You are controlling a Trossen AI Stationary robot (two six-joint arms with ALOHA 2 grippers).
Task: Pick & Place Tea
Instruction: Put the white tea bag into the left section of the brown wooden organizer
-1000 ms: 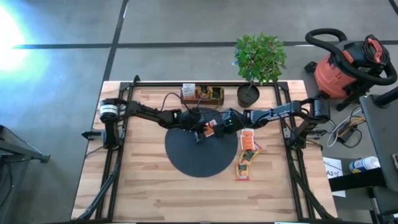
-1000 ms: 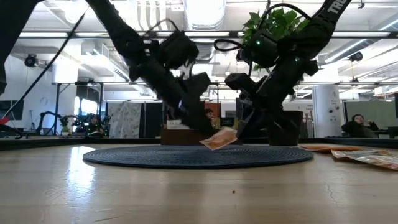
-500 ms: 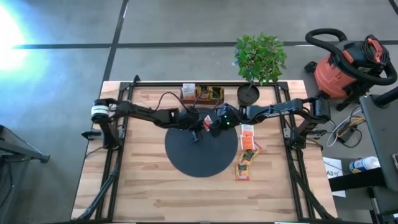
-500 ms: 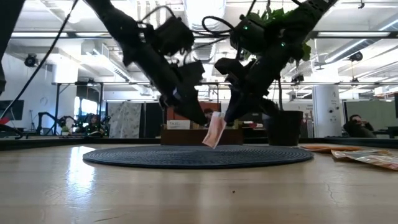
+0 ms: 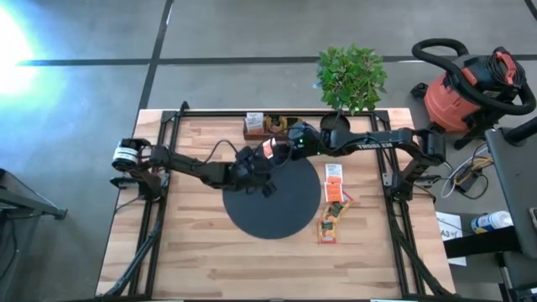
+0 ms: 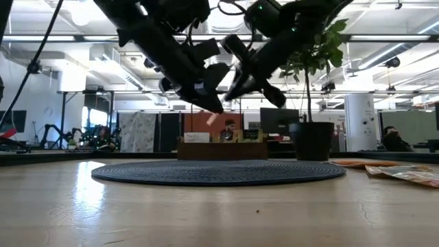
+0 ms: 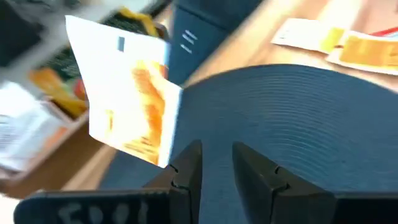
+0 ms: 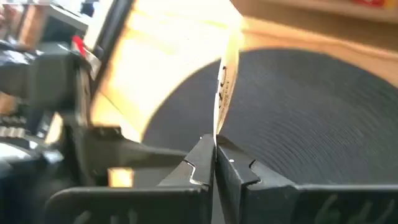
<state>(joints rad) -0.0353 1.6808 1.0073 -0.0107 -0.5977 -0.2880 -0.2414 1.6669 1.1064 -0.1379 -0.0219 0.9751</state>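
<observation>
- While your right gripper [image 8: 214, 158] pinches the white-and-orange tea sachet [image 5: 268, 148] by its edge, it hangs in the air above the far rim of the black mat [image 5: 273, 210], near the wooden box [image 5: 273, 126]
- Your left gripper [image 7: 214, 165] sits just beside it, fingers parted, grasping nothing
- You look mid-carry; next, I'd judge, line it up over a compartment and let go gently

Open-plan robotics lab or workshop.
Grey concrete floor [image 5: 84, 92], shop vacuum [image 5: 470, 88] beside the desk [image 5: 193, 252], partitions [image 6: 137, 130] and ceiling strip lights [image 6: 384, 38] beyond.
</observation>
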